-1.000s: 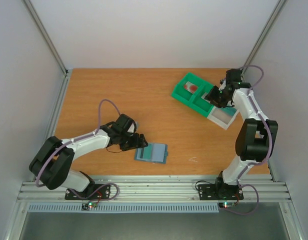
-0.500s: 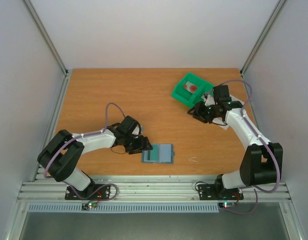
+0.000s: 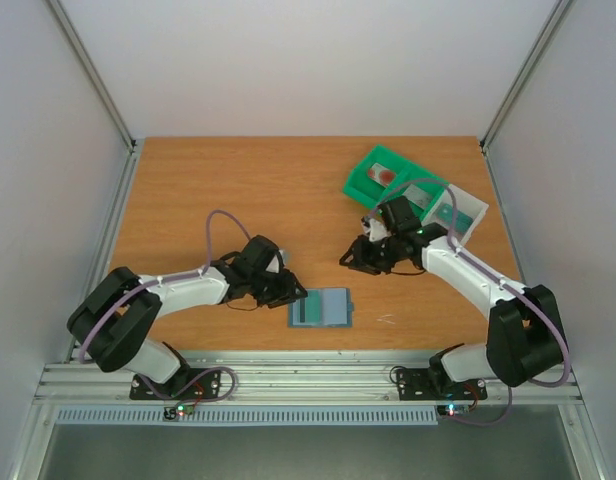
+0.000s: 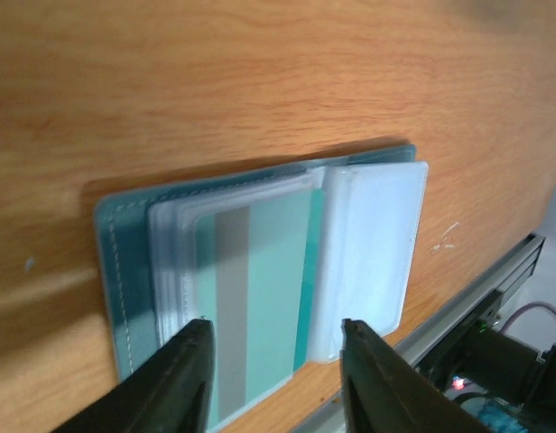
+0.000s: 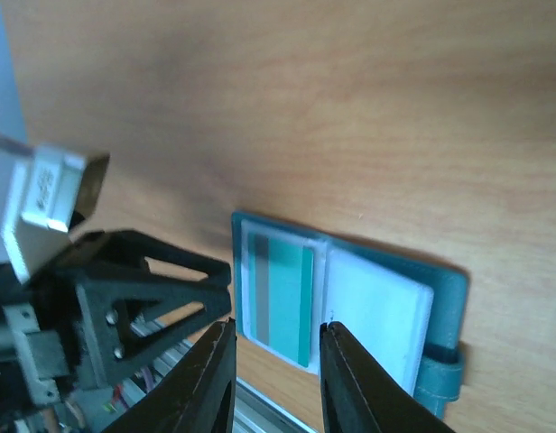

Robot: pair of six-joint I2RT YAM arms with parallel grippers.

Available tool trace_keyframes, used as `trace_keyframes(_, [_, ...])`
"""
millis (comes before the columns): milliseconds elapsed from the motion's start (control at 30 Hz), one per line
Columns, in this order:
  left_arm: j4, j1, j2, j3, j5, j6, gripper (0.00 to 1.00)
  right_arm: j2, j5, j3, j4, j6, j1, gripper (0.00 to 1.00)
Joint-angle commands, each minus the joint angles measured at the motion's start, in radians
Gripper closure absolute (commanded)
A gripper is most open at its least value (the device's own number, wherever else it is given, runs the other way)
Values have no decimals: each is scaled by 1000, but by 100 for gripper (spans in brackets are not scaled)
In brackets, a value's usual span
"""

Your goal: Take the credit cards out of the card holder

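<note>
Slate-blue card holder [image 3: 322, 308] open flat on the table [image 3: 238, 190], teal grey-striped credit card [image 4: 273, 289] sleeved inside.

Card holder [image 3: 321, 307] lies open on the table [image 3: 238, 190], near edge
Left gripper [image 3: 291, 296] just left of it; compartment bins [image 3: 360, 170] far right, credit cards [image 3: 383, 176] inside

Place: a robot test lab, not a home.
Walls: plain white boards [image 3: 308, 60] stand close on three sides, like a box.
Frame: silver metal bars [image 3: 88, 70] run up the corners.
Desk: a wooden desk [image 3: 238, 180] fills the floor of the box.
Robots: a left arm [image 3: 178, 288] and a right arm [image 3: 468, 280], white and black, are bolted to a metal rail [image 3: 318, 378].
Lights: small red and green lights [image 3: 178, 411] glow by the bases.
</note>
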Motion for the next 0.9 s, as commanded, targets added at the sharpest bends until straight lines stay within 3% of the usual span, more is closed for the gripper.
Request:
trace_keyframes(0, [92, -6, 16, -20, -25, -24, 67, -14, 110, -51, 63, 44, 120, 75])
trace_keyframes(167, [90, -6, 49, -14, -25, -3, 93, 25, 88, -102, 132, 89, 212, 77])
trace_keyframes(233, [88, -6, 66, -11, -22, 8, 99, 44, 61, -124, 181, 110, 238, 77])
trace_keyframes(533, [48, -4, 87, -12, -7, 64, 100, 115, 47, -133, 232, 138, 296, 79])
trace_keyframes(867, [-19, -4, 1, -8, -37, 105, 100, 202, 44, -132, 270, 124, 296, 84])
